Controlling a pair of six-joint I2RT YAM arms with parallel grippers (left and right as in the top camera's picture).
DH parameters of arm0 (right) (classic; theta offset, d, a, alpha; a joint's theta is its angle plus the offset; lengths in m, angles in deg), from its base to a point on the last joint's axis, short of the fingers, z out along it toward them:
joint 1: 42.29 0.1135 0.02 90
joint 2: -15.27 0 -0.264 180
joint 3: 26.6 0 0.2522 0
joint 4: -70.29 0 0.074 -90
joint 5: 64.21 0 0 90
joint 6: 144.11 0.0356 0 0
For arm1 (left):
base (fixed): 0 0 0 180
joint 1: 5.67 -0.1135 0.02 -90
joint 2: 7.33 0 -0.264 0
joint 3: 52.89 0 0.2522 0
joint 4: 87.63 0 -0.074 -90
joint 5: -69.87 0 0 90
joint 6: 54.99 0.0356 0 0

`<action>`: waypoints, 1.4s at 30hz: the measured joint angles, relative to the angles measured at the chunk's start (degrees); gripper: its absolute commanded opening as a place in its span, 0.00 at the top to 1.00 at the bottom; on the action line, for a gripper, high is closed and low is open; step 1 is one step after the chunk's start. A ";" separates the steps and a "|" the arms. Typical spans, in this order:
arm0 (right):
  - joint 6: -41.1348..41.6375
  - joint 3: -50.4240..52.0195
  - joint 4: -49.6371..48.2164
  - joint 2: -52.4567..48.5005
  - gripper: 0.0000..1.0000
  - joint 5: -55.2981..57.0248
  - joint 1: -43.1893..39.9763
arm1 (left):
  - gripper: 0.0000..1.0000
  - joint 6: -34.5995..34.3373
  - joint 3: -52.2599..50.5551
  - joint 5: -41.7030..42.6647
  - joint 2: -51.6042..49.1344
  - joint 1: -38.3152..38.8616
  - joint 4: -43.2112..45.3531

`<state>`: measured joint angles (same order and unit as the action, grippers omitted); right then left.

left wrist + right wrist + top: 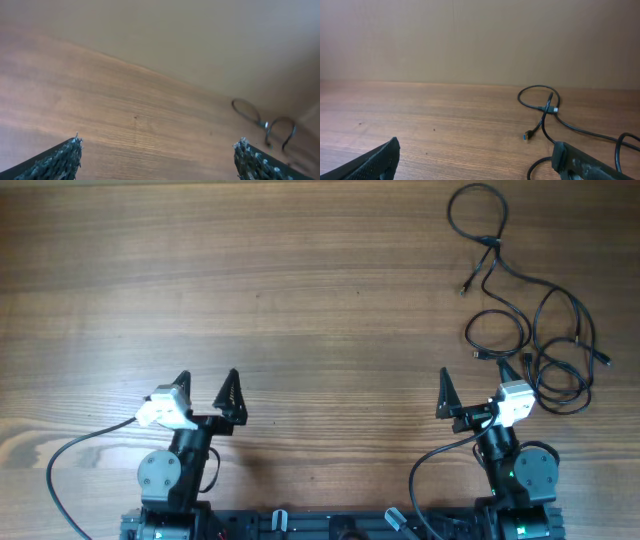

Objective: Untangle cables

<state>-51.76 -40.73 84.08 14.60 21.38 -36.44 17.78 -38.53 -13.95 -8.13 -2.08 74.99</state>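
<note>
The cables point(530, 310) are thin black cords looped in a loose tangle at the table's far right, with small plugs at the ends. In the right wrist view they point(547, 107) lie ahead and to the right, one blue-tipped plug point(527, 136) pointing at me. In the left wrist view they point(265, 122) show far right, blurred. My right gripper point(478, 385) point(475, 155) is open and empty, just near of the tangle's lower loops. My left gripper point(206, 385) point(157, 155) is open and empty, far left of the cables.
The wooden table point(300, 280) spreads across the view. Thicker black wires run from the arm bases at the near edge, left point(60, 470) and right point(425, 470). A plain wall point(470, 40) stands behind the table.
</note>
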 measured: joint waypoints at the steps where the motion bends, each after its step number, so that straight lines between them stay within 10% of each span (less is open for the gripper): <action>1: 0.00 0.00 0.00 0.00 0.00 0.00 0.00 | 0.00 2.47 0.00 1.03 0.00 -0.17 0.11; 42: 0.00 0.00 0.00 0.00 0.00 0.00 0.02 | 0.00 10.80 0.00 3.37 0.00 -1.38 0.33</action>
<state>-51.76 -40.73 84.08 14.60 21.38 -36.42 28.58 -38.53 -10.59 -8.13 -3.46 75.32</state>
